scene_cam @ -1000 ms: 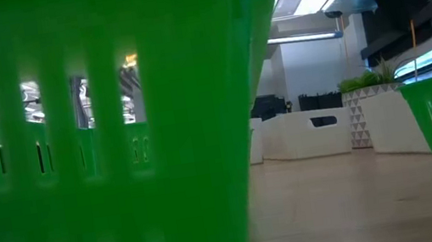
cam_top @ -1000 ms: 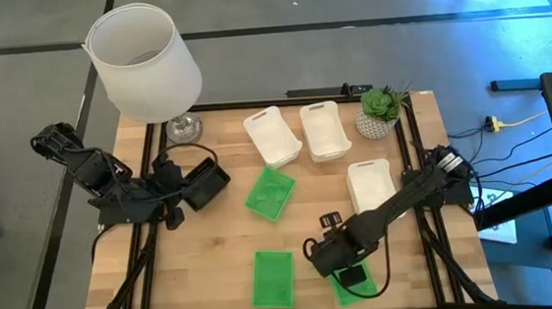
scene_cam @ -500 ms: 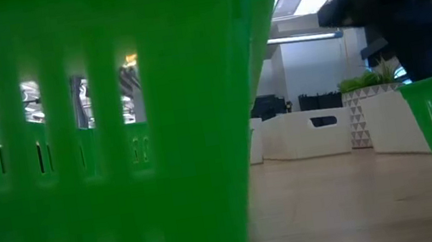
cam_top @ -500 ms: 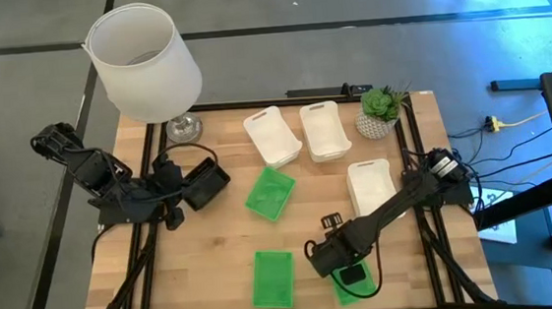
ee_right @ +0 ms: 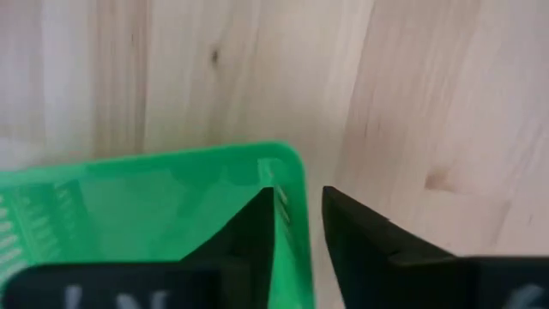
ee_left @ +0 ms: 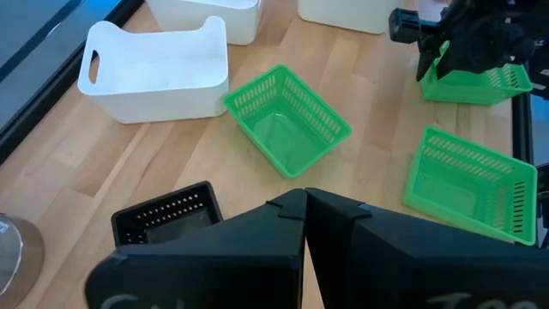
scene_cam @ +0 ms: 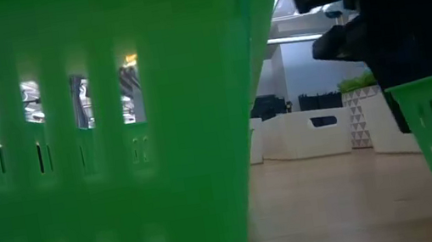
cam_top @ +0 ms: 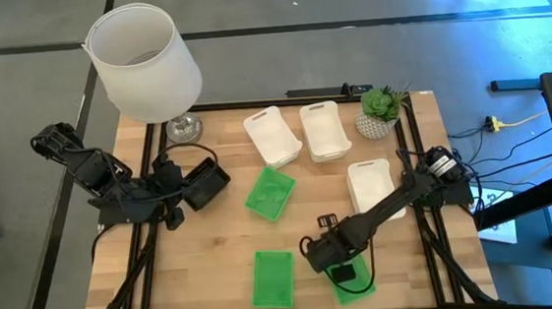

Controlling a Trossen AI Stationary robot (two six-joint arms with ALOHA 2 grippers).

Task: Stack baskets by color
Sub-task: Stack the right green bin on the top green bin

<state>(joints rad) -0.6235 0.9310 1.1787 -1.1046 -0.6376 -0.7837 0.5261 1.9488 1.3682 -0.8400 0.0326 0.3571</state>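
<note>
One green basket (cam_top: pixel 350 279), long axis diagonal, rim between right tool's open fingers.

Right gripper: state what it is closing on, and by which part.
The right gripper has its jaws astride the end wall of a green basket, near a corner; the left gripper holds nothing.

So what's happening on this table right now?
The right gripper is at the table's front edge with its fingers straddling the wall of a green basket. Two more green baskets and three white baskets sit unstacked. The left gripper waits shut on the left, beside a black basket.
</note>
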